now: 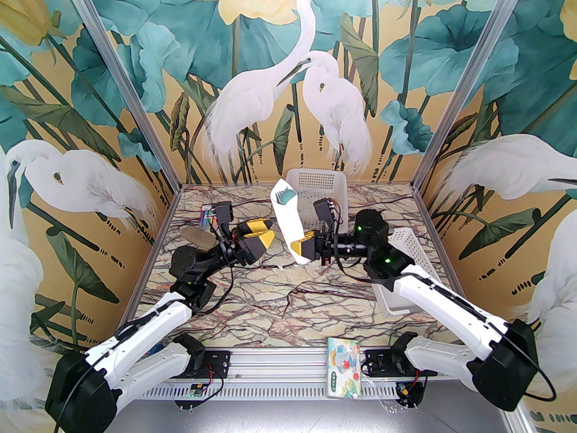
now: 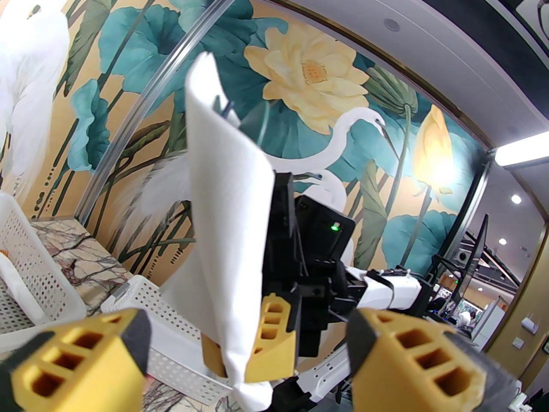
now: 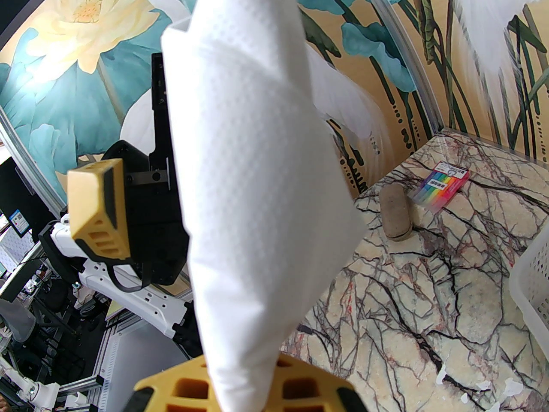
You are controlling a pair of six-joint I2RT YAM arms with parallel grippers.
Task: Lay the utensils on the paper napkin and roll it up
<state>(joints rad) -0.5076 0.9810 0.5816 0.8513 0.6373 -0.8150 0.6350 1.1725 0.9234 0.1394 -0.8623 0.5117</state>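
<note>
Marble-veined table point(image 1: 288, 296) lies beneath the right gripper point(image 1: 299, 247), clamped tight on the lower end of the rolled paper napkin point(image 1: 288, 223), seemingly so it cannot unwind, utensils point(image 1: 285, 196) peeking out above, while the left gripper point(image 1: 266, 233) stands wide open, empty, just beside it.

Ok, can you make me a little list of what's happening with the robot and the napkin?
napkin: rolled into a tube, standing nearly upright
held by: right gripper, shut on its lower end
peeking out the top: teal utensil
left gripper: open, beside the roll, not touching it
behind the roll: white basket
near edge of table: tissue pack
</note>
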